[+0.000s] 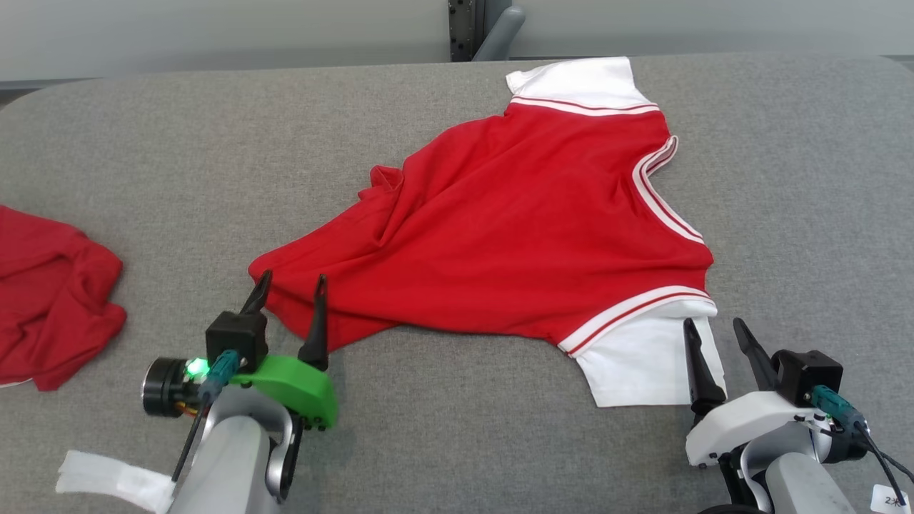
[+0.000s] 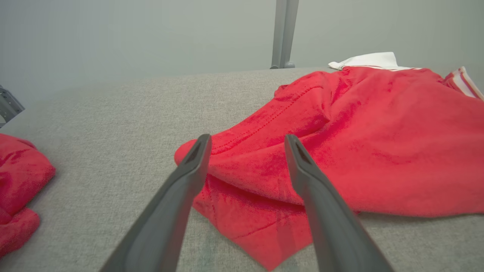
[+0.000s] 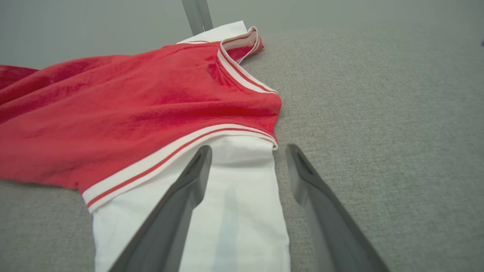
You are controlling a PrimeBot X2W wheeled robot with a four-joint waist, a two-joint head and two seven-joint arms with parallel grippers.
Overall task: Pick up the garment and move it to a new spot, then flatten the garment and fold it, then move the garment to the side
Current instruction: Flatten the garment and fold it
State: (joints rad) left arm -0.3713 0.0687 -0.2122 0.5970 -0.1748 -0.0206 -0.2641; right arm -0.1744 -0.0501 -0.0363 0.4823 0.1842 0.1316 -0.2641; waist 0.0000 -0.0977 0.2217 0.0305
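Grey table [image 1: 178, 178]: shirt [image 1: 514, 228] lay centre, open room front and right; red cloth [image 1: 50, 300] at left edge. My left pincer [image 1: 293, 278] stood wide over the shirt's hem; right pincer [image 1: 712, 323] wide at white sleeve [image 1: 635, 364].

grey table [image 1: 214, 178], pale wall [image 1: 214, 28]

We see the right gripper [image 3: 248, 148] with its two dark fingers spread wide, one above the white sleeve [image 3: 234, 226] of the red shirt [image 3: 132, 121], the other above the grey cloth surface [image 3: 378, 113] just beside the sleeve's edge. The shirt lies rumpled to the left, its white-and-red striped neckline [image 3: 242, 73] near a grey post [image 3: 196, 13] at the far edge
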